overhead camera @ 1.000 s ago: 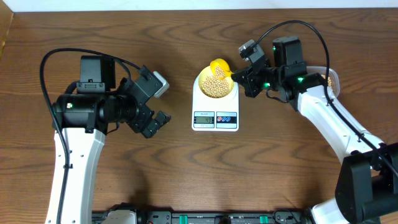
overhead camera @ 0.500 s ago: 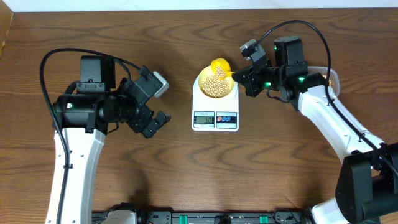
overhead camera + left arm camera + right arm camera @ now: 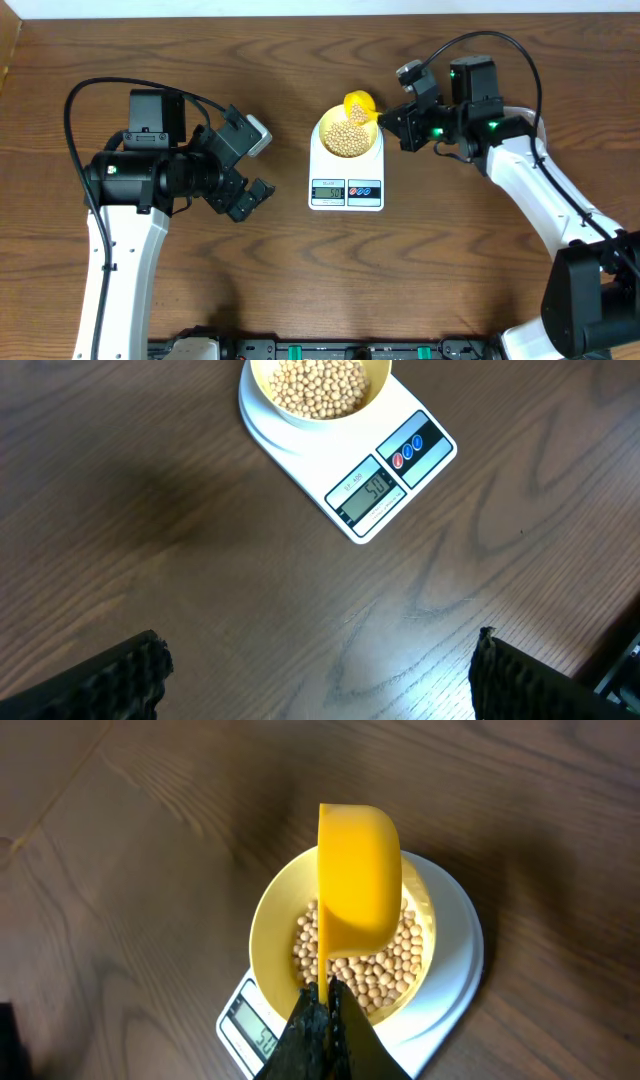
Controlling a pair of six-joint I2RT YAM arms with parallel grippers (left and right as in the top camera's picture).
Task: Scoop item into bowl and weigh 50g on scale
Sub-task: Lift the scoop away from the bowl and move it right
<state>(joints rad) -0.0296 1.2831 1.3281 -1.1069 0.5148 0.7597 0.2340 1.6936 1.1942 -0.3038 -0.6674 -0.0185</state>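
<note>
The pale-yellow bowl (image 3: 349,133) sits on the white scale (image 3: 346,168) and holds a heap of beige beans (image 3: 347,139). The bowl also shows in the left wrist view (image 3: 320,395) and the right wrist view (image 3: 270,935). My right gripper (image 3: 396,125) is shut on the handle of a bright yellow scoop (image 3: 358,106), held tipped on its side over the bowl's far rim; in the right wrist view the scoop (image 3: 358,880) shows its outside. The scale's display (image 3: 371,491) is lit. My left gripper (image 3: 250,190) is open and empty, left of the scale.
A clear tub (image 3: 533,128) with beans stands at the far right, mostly hidden behind my right arm. The table top (image 3: 300,280) is dark wood. My left arm's base stands at the left.
My right gripper has drawn a little to the right and back with the scoop, which has shifted toward the bowl's far right rim. The left arm has not moved.
</note>
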